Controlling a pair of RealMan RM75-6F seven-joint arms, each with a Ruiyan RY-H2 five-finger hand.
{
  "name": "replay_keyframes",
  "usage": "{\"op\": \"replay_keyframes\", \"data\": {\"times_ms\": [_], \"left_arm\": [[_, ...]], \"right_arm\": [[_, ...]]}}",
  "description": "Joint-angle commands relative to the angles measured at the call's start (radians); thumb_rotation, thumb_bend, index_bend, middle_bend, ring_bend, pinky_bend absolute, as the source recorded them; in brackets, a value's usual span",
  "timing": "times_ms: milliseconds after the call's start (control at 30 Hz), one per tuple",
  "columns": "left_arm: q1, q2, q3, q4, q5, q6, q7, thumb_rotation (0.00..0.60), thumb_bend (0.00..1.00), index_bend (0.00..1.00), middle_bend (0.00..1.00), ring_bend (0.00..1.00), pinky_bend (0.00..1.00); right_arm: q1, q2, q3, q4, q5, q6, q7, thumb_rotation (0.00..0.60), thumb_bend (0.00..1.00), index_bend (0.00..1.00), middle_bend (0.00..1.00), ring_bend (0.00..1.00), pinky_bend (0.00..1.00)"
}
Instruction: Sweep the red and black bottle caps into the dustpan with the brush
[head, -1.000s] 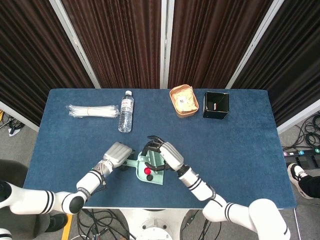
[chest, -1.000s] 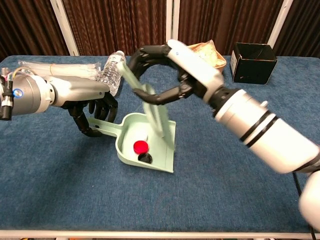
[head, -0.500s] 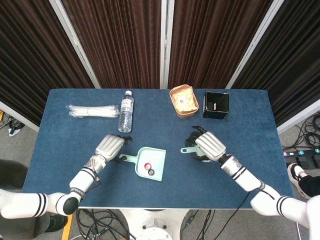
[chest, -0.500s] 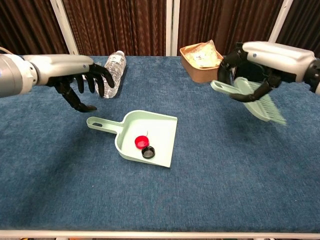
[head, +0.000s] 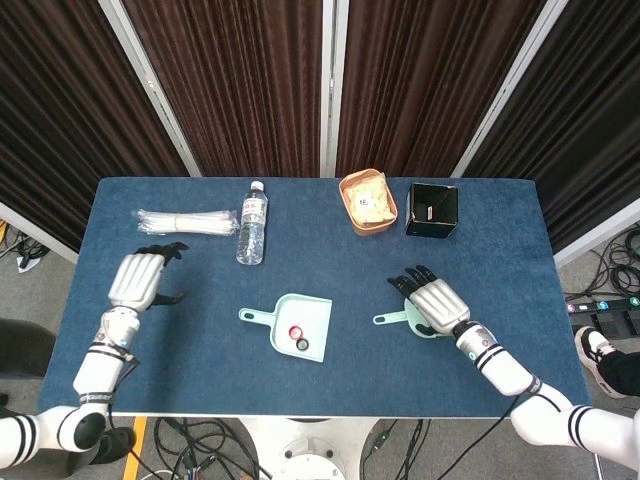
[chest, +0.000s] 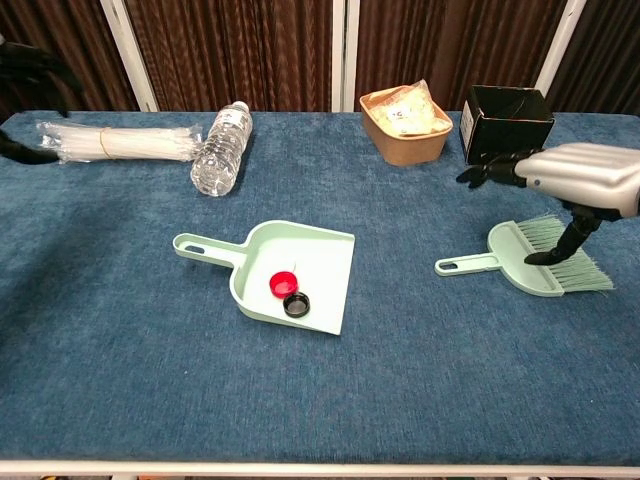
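Caps, one red plastic bottle cap and one black, are lying inside the mint-green plastic dustpan, light and skittish. The stiff, light mint brush is lying flat on the blue worktop, best gripped at its handle. Right robot hand is hovering spread over it, empty; left robot hand is splayed, empty.

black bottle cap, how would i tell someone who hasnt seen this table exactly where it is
Start at the mint green dustpan lying near the middle of the blue table. Two small caps lie side by side in its pan. The black bottle cap is the dark ring nearer the table's front edge, beside the solid red bottle cap.
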Motion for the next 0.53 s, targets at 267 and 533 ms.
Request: {"op": "replay_keyframes", "data": {"times_ms": [267,533], "left_arm": [[0.265,0.061,0.070,0.132,0.113,0.210,-0.176,0.600,0.19,0.24,0.32,0.25,0.23],[0.417,0.100,0.118,0.081,0.184,0.329,-0.193,0.600,0.19,0.24,0.32,0.23,0.21]], "right_arm": [[-0.262,0.197,0.021,-0.085,0.003,0.400,0.116,0.600,0.22,0.01,0.19,0.00,0.00],[-0.472,0.271,-0.016,-0.137,-0.036,0.661,0.199,0.600,0.22,0.03,0.20,0.00,0.00]]}}
